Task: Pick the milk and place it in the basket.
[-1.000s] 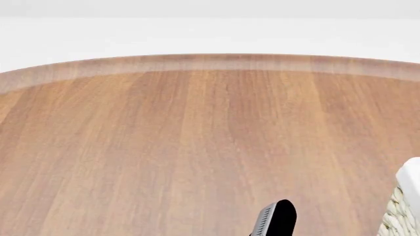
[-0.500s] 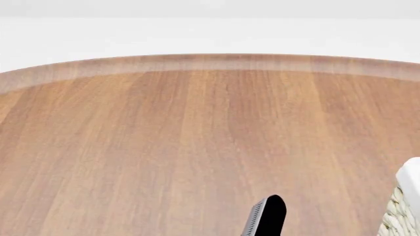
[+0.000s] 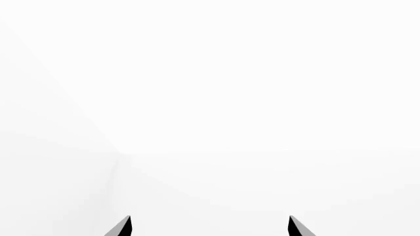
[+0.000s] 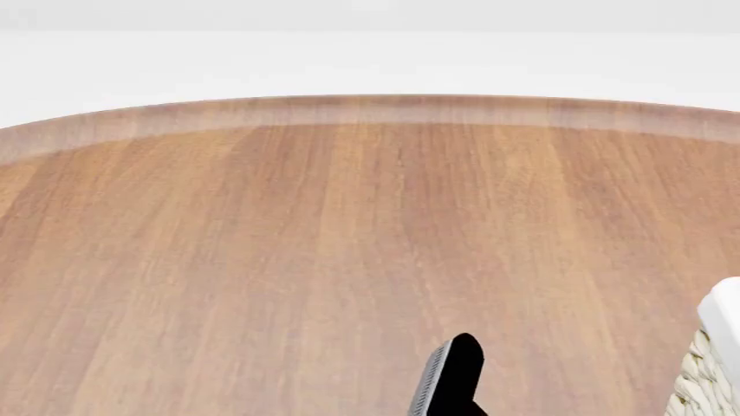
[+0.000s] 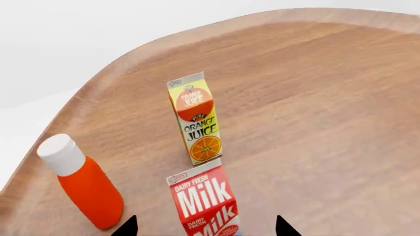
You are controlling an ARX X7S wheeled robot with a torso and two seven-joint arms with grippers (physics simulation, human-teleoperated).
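The milk (image 5: 204, 204) stands upright on the wooden table (image 5: 328, 123), red "Milk" face toward the right gripper, and only the right wrist camera catches it. Its long axis runs up from the table, gable end on top, and the orange juice carton (image 5: 195, 118) stands upright just beyond. The lower part of the milk is cut off at the frame edge, so I cannot see its base.

The right gripper shows as two dark fingertips (image 5: 128, 227), one either side of the milk, spread wider than the carton and not touching it: the jaws stand apart. An orange bottle (image 5: 84, 184) with a white cap stands on one side of the milk, near it but clear of it, close to the table's curved edge, beyond which there is only white floor. On the milk's other side the wood is bare.

From the head camera the milk is out of sight. The round table (image 4: 289, 260) fills the view, its far rim curving across the top. At the near edge, right of centre, a black finger (image 4: 453, 377) of the right gripper pokes up. The basket (image 4: 711, 373) shows only as a corner at the near right: white cloth over woven wicker, well apart from that finger with open wood between.

The left gripper (image 3: 208, 227) is seen only by its own camera: two dark tips held wide apart with nothing between them, against plain white.
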